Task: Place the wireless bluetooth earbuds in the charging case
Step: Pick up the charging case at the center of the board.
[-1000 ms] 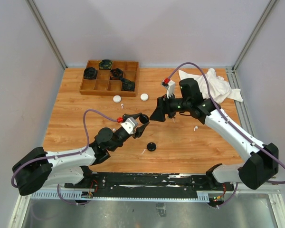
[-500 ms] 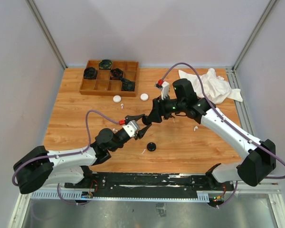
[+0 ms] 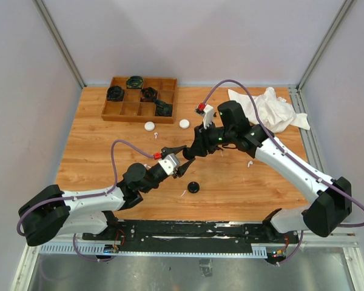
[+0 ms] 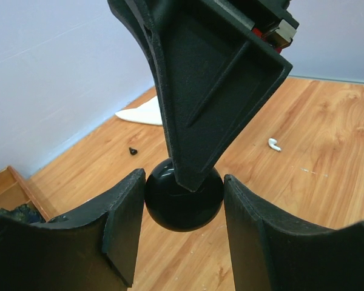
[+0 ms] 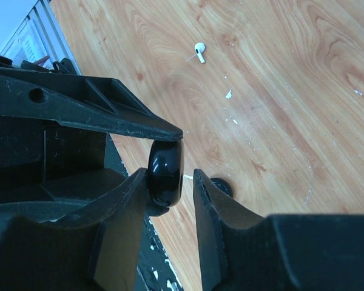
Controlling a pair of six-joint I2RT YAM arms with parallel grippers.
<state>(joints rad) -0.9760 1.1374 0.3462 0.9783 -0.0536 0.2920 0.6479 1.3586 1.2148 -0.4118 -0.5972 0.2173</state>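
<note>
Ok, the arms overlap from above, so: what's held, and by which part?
The left gripper pinches the black round case by opposite sides of its rim; the right gripper straddles its flat faces, a gap showing on one side.

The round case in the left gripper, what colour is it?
Glossy black. The round case shows best in the left wrist view.

Wood-grain table (image 3: 85, 139), pale lilac walls (image 3: 188, 36), even light
</note>
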